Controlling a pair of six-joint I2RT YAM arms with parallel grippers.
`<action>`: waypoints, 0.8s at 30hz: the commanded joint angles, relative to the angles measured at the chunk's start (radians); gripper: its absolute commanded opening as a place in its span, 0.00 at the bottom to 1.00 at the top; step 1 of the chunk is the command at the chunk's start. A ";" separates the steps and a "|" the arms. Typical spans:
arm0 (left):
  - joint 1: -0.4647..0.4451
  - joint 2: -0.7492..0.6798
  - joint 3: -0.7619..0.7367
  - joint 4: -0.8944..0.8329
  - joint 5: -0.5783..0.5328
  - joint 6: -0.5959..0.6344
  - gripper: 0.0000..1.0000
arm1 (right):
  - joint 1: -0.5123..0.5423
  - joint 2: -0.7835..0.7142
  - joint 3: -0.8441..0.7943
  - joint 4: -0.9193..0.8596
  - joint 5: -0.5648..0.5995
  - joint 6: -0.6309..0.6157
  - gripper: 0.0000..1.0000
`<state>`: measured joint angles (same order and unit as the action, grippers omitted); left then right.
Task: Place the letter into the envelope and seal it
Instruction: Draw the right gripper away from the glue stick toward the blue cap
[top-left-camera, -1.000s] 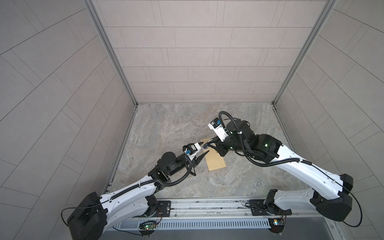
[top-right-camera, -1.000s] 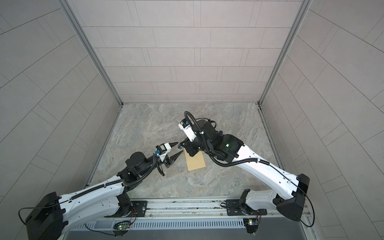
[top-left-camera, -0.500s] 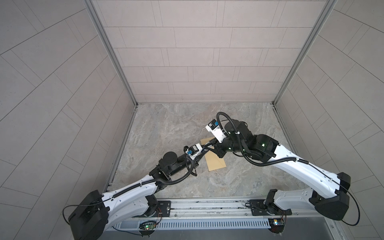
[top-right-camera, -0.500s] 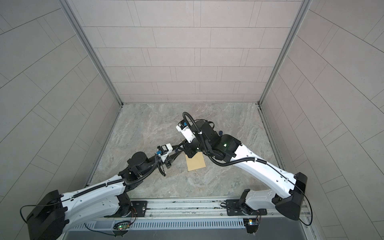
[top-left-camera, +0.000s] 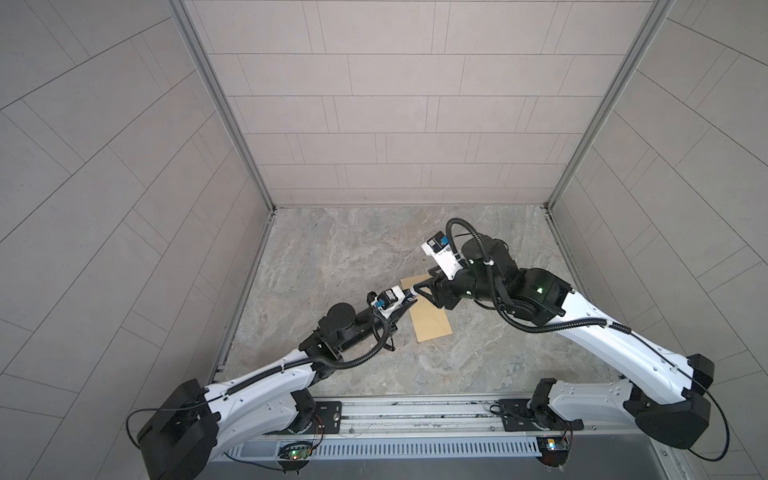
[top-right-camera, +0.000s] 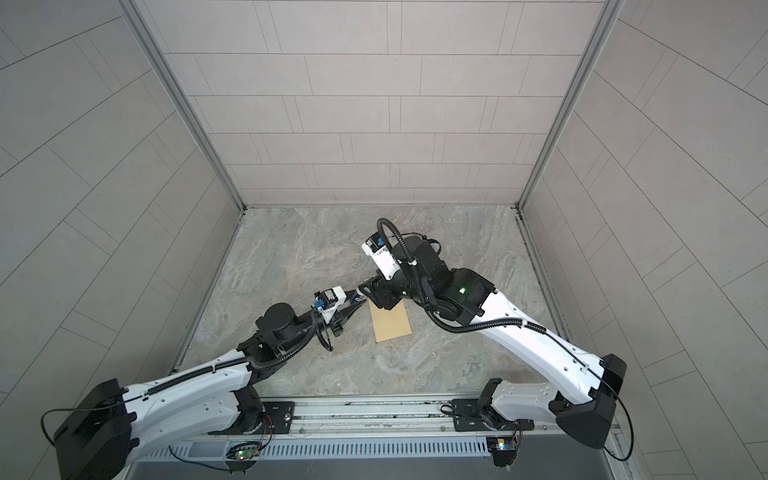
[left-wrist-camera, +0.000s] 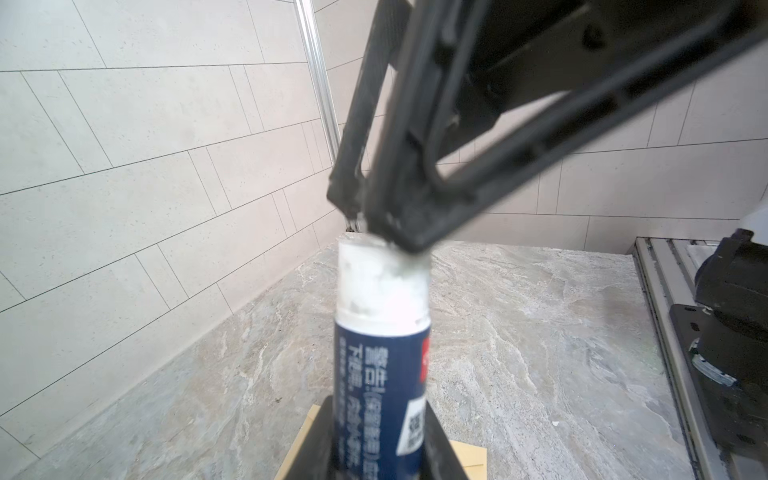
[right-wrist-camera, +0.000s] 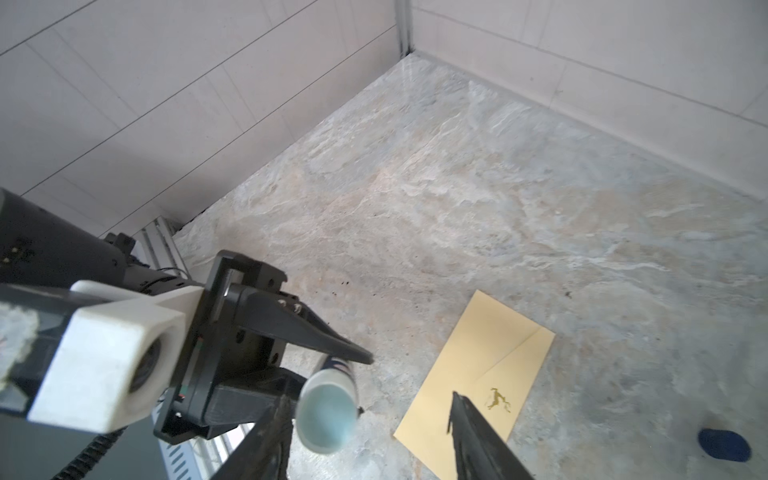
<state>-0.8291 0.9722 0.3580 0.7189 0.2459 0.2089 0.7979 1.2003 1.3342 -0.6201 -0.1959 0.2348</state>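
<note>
Two arms meet over the desk, and the sealing step of the letter job appears to be in hand. The left hand is clamped on a glue stick, the barrel pinched between both fingers and the pale, seemingly uncapped tip pointing at the right hand. That hand's fingers stand apart on either side of the tip and grip nothing, though one looks to touch its rim. The envelope lies flat on the desk just below the right hand, near the left hand's fingertips, and touches neither. The letter shows in no view; it may already be inside the envelope, but that cannot be told.

On this evidence the stick is ready. The next move calls for the right hand to draw clear and the left hand to tip the stick down onto the flap. The pressure should be light so the thin paper neither slides nor creases, and the free hand would likely need to pin the envelope.

Only the left wrist view gives the stick's blue label and white collar, with the right hand's fingers crowding its top. Only the right wrist view shows the gap between those fingers and the envelope's diagonal seams with a small gold mark. It also shows a blue disc, possibly the cap, on the desk well apart from both hands. Both top views show little more than the tan sheet under the meeting hands
</note>
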 joint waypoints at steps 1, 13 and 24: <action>-0.002 0.002 0.010 0.032 0.015 -0.009 0.00 | -0.084 -0.021 0.015 -0.061 0.032 -0.041 0.66; -0.001 -0.001 0.001 0.051 0.007 -0.058 0.00 | -0.400 0.171 -0.014 -0.144 0.147 -0.130 0.78; -0.001 0.012 0.013 0.031 0.009 -0.079 0.00 | -0.537 0.325 -0.035 -0.074 0.174 -0.130 0.86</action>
<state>-0.8291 0.9840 0.3580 0.7235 0.2440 0.1455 0.2840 1.5059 1.3006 -0.7124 -0.0410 0.1116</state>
